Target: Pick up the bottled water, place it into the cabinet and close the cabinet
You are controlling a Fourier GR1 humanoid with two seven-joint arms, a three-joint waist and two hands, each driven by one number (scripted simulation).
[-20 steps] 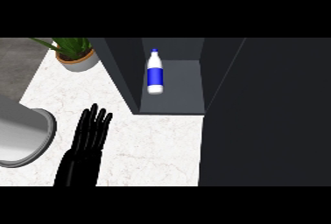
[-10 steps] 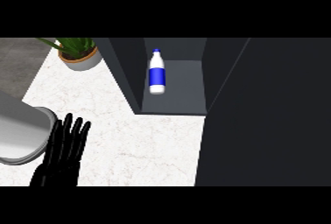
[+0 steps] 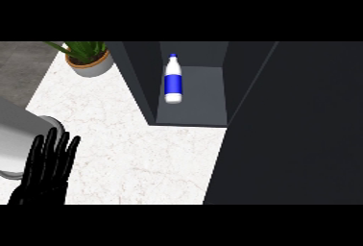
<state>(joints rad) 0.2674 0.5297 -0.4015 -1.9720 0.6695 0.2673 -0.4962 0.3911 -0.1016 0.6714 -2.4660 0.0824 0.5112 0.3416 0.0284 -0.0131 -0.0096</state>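
The bottled water (image 3: 173, 82) is inside the cabinet (image 3: 202, 103), close to its left wall and apart from its right wall; its blue cap points far and its white base points near, with a blue label round its middle; whether it stands or lies cannot be told from this steep view. The cabinet's grey floor shows bare to the right of the bottle and in front of it, up to the near lip where the floor meets the bench (image 3: 142, 149); the opening is uncovered.

A wide dark panel (image 3: 297, 125) runs from the cabinet's right wall down to the near edge of the view and fills the whole right side; its slanted left edge bounds the pale marbled bench top.

The left hand (image 3: 44, 170) shows at the near left corner, well apart from the cabinet; its fingers are straight, spread a little and pointing far, and it has hold of nothing. It overlaps the right rim of a grey rounded object (image 3: 16, 139) at the left edge. Between the hand and the cabinet's lip lies a broad bare stretch of bench.

A potted plant (image 3: 87, 57) stands at the far left, just beside the cabinet's left wall.
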